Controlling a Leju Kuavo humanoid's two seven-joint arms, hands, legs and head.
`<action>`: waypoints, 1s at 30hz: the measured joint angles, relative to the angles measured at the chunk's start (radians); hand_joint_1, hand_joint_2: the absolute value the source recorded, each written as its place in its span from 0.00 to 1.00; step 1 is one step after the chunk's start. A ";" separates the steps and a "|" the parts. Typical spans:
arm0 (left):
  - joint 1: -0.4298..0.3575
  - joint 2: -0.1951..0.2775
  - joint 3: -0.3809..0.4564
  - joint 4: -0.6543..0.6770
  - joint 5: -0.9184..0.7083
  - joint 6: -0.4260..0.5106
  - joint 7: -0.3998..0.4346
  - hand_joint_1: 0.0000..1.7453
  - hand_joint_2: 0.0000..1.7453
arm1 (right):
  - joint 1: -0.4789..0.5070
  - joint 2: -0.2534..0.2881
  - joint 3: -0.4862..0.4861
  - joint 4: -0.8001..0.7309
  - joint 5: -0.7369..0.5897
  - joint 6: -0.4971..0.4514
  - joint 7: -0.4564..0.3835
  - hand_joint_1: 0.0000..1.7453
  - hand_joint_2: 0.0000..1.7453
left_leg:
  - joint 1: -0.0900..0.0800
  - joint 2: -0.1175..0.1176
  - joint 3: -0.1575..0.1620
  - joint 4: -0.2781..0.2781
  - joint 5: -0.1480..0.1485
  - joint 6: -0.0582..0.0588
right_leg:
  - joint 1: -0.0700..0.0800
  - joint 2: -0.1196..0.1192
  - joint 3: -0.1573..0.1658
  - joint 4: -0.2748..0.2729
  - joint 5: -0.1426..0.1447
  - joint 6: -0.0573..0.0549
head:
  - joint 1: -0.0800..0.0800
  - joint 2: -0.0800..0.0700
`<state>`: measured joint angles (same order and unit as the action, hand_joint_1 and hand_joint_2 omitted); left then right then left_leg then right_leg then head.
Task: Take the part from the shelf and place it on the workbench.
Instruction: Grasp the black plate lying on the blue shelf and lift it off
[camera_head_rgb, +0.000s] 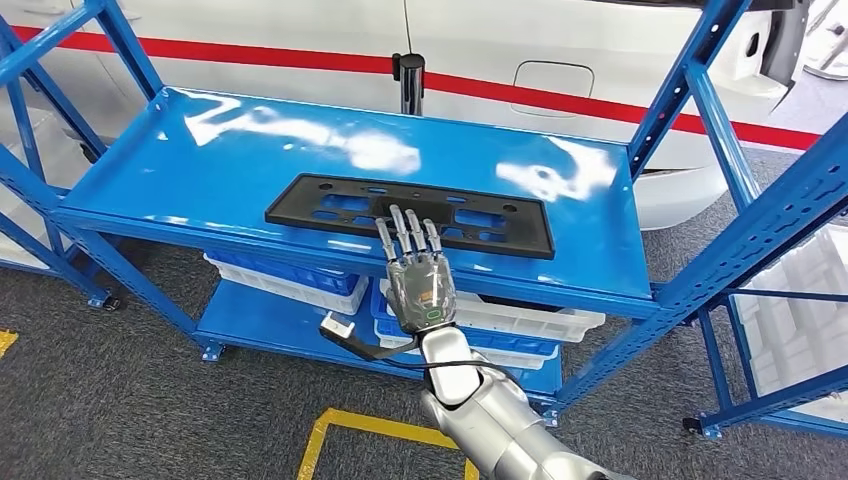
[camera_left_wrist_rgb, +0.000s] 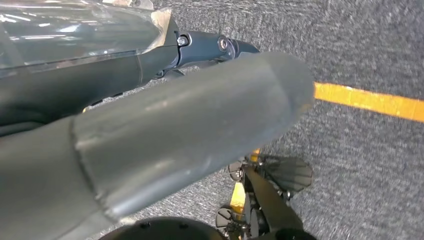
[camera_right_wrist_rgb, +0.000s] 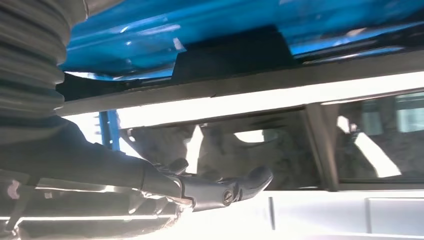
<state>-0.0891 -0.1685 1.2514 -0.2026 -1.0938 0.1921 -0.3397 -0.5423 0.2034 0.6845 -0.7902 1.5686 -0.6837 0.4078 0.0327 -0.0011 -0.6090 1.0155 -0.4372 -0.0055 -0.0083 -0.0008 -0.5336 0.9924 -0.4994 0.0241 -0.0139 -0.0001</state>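
The right hand (camera_head_rgb: 421, 282) is stretched out flat, back side up, from a silver arm (camera_head_rgb: 490, 415) that's raised from below. Its fingers (camera_head_rgb: 405, 232) are kept straight and a bit apart, and the tips are laid over the near edge of the black part (camera_head_rgb: 330, 205). Nothing is gripped; the hand is plainly spread, though whether the tips actually touch the part can't be made out. In the right wrist view the dark fingers (camera_right_wrist_rgb: 220, 187) are seen extended under the blue shelf edge (camera_right_wrist_rgb: 210, 30).

The part, a long flat black plate with cutouts, is lying on the top level of the blue shelf (camera_head_rgb: 200, 150), near its front edge. No readable writing can be spotted on it.

The left hand (camera_left_wrist_rgb: 165, 135) is seen hanging over grey carpet (camera_left_wrist_rgb: 360, 45) with a yellow line (camera_left_wrist_rgb: 370, 100); its thick thumb blocks the view, so how far it's opened can't be told.

White and blue bins (camera_head_rgb: 300, 285) are stacked on the lower level. A white car body is parked behind a red barrier tape.
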 joint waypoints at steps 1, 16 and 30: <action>0.000 0.000 0.000 0.000 -0.003 -0.003 -0.001 0.00 0.00 | -0.001 -0.010 -0.003 -0.007 0.000 0.000 0.011 0.00 1.00 | -0.002 -0.001 0.004 -0.003 0.000 0.009 | -0.001 -0.001 -0.003 0.011 -0.007 0.005 | 0.000 0.000; 0.001 0.008 -0.018 -0.001 -0.049 -0.038 -0.001 0.00 0.00 | 0.033 -0.172 -0.070 -0.136 0.000 0.003 0.147 0.00 1.00 | -0.025 -0.018 0.046 0.002 -0.047 0.017 | 0.002 0.000 -0.056 0.012 0.051 -0.019 | 0.002 0.000; -0.001 0.020 -0.031 -0.001 -0.063 -0.050 -0.008 0.00 0.00 | 0.051 -0.206 -0.078 -0.162 0.001 0.015 0.164 0.00 1.00 | -0.016 -0.002 0.005 0.000 -0.006 0.013 | 0.005 0.003 -0.015 0.003 0.017 -0.008 | 0.002 0.000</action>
<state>-0.0899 -0.1488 1.2207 -0.2037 -1.1566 0.1416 -0.3475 -0.4910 -0.0027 0.6068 -0.9518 1.5694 -0.6685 0.5722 0.0167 -0.0029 -0.6039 1.0152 -0.4434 0.0074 -0.0028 0.0019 -0.5483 0.9954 -0.4819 0.0157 -0.0124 -0.0002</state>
